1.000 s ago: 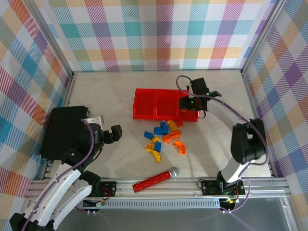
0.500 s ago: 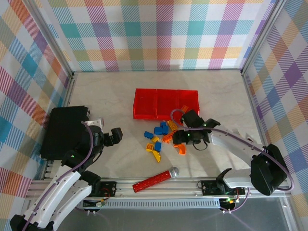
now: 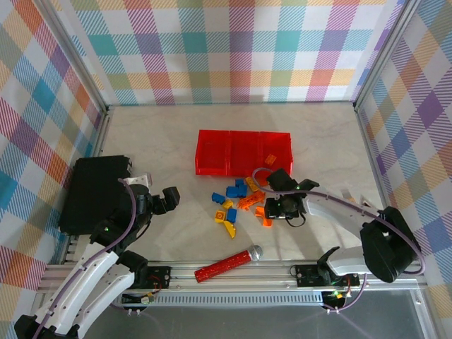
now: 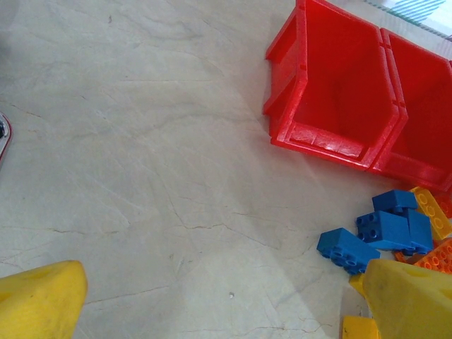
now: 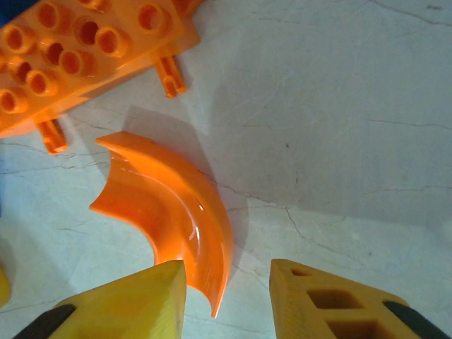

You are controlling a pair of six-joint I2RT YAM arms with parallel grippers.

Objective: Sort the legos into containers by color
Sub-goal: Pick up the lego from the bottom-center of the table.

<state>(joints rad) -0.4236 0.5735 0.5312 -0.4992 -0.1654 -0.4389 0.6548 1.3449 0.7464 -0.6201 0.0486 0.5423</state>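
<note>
At the far left of the table a black box is sitting beside the left arm. The left gripper is hovering just right of that box, its yellow fingertips spread wide apart with nothing between them. It is pointing across bare tabletop toward the containers and the loose legos.

The containers are lying in a row near the middle of the table, on the far side of the pile. In the left wrist view the leftmost bin is showing a bare red floor. In the overhead view one orange brick is resting in the rightmost bin.

The legos are lying scattered just on the near side of the bins - blue, yellow and orange pieces close together, several touching. Nearer the table's near edge, a red studded stick with a silver ball end is lying at a slant, apart from the pile.

At the right edge of the pile the right gripper is hanging low over an orange curved piece. Its jaws are parted - not clamped on anything - and the pointed end of the curve is reaching into the gap, close against one finger. A flat orange studded plate is lying just beyond the curved piece, near it but not touching it.
</note>
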